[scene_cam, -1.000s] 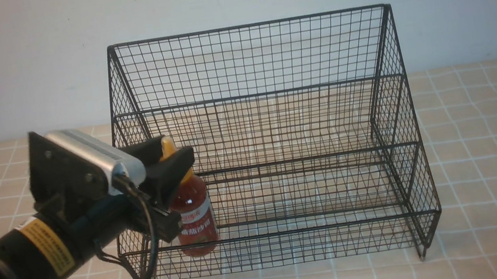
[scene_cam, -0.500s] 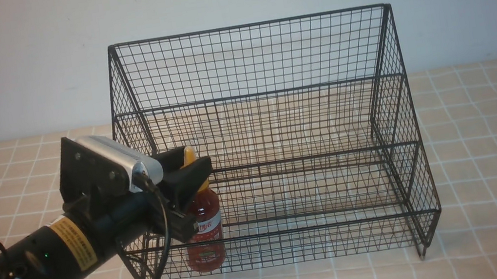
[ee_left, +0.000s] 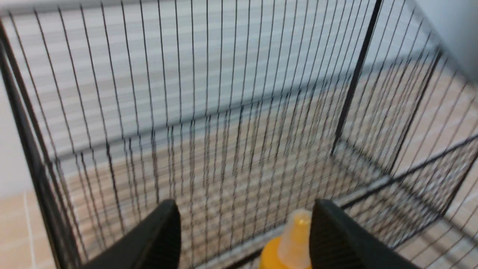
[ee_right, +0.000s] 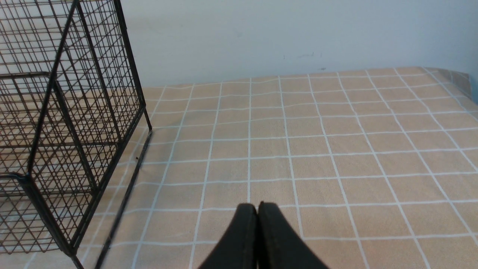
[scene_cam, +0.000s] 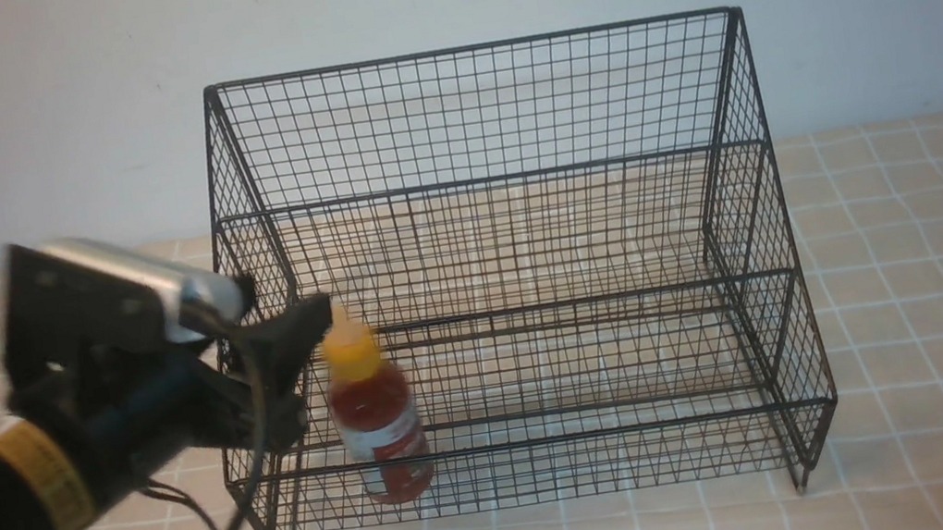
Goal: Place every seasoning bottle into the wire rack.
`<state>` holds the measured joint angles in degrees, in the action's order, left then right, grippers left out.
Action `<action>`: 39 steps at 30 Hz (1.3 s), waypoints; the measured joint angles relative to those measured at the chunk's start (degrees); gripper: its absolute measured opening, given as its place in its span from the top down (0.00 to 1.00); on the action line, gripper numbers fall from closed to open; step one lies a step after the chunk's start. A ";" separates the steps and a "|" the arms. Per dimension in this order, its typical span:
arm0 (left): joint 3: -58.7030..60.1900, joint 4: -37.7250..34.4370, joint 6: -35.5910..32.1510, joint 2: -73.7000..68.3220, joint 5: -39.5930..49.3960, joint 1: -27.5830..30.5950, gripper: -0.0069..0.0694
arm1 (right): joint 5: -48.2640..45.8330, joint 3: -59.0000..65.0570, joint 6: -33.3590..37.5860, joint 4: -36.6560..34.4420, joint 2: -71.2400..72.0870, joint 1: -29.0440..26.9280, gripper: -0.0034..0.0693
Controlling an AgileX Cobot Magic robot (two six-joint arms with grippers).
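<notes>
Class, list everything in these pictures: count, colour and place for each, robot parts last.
seasoning bottle: one, red-orange with yellow cap, rack's lowest front tier, left end, leaning slightly.
wire rack: one, black, mid-table, before the wall.
table: one, tan with white grid lines, under the rack.
wall: one, pale grey, behind the table.
left gripper: one, black, open, jaws just left of the bottle's cap.
right gripper: one, black, shut, above the table right of the rack.
</notes>
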<state>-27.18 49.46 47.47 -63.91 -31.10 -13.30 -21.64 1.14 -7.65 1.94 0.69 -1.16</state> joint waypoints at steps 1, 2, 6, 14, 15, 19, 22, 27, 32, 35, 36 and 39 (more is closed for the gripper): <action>0.00 0.37 0.26 0.40 0.00 0.00 0.35 | 0.00 0.00 0.00 0.00 0.00 0.00 0.97; 0.00 1.79 2.12 3.64 0.54 0.00 0.36 | 0.00 0.00 0.00 0.00 0.00 0.00 0.97; -0.36 7.80 11.05 11.44 6.16 0.00 0.44 | 0.00 0.00 0.00 0.04 0.00 0.00 0.97; -0.36 43.36 53.48 28.68 9.73 0.00 0.87 | 0.00 0.00 0.00 0.04 0.00 0.00 0.97; -0.30 46.74 60.27 30.81 6.39 0.00 0.89 | 0.00 0.00 0.00 0.04 0.00 0.00 0.97; 0.25 52.27 74.31 34.71 -5.37 0.00 0.92 | 0.00 0.00 0.00 -0.02 0.00 0.00 0.97; 0.33 53.22 73.73 35.44 -9.15 0.00 0.92 | 0.00 0.00 0.00 -0.02 0.00 0.00 0.97; 0.33 53.39 70.62 35.63 -9.88 0.06 0.92 | 0.00 0.00 0.00 -0.07 0.00 0.00 0.97; 0.33 53.54 69.40 35.63 -9.88 0.06 0.92 | 0.00 0.00 0.00 -0.07 0.00 0.00 0.97; 0.33 53.47 69.40 35.63 -9.74 0.06 0.92 | 0.00 0.00 0.00 -0.07 0.00 0.00 0.97; 0.27 53.22 69.50 35.63 -9.67 0.06 0.92 | 0.00 0.00 0.00 -0.07 0.00 0.00 0.97; -0.89 49.99 70.07 35.63 -9.54 0.06 0.92 | 0.00 0.00 0.00 -0.07 0.00 0.00 0.97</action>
<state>-28.07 99.45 117.55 -28.29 -40.64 -13.24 -21.64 1.14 -7.65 1.87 0.69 -1.16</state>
